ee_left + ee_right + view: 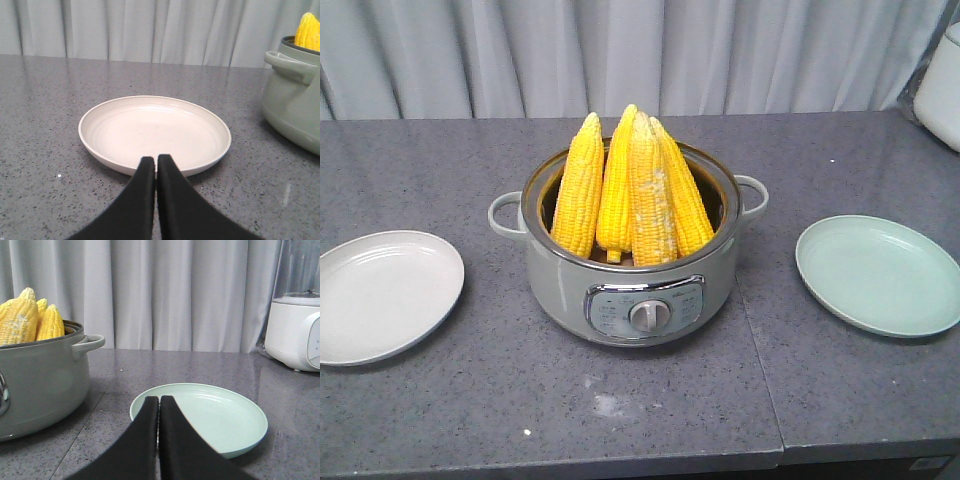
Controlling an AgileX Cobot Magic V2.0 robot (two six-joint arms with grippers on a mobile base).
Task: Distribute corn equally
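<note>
Both jaws are pressed together with nothing between them: the left gripper [156, 159] points at the white plate [150, 132], left of the pot [560, 275], and the right gripper [159, 399] points at the green plate [220, 415], right of the pot. All the corn [630, 185] stands in the pot, tips up; I count at least four cobs leaning against each other, and one more may hide behind them. Neither plate has any corn on it, so I judge that the sharing is not yet begun. Several things could go wrong. The cobs support one another, so pulling one out may make the others fall or roll over the pot's rim. A cob is round and tapered, so it may slip from the narrow fingers if they take it near the tip. A hidden cob would make the count uneven. A white appliance [295, 335] stands far right of the pot. The panel around the pot's dial [648, 315] carries small marks, but they are too small to read, and I see no brand.
</note>
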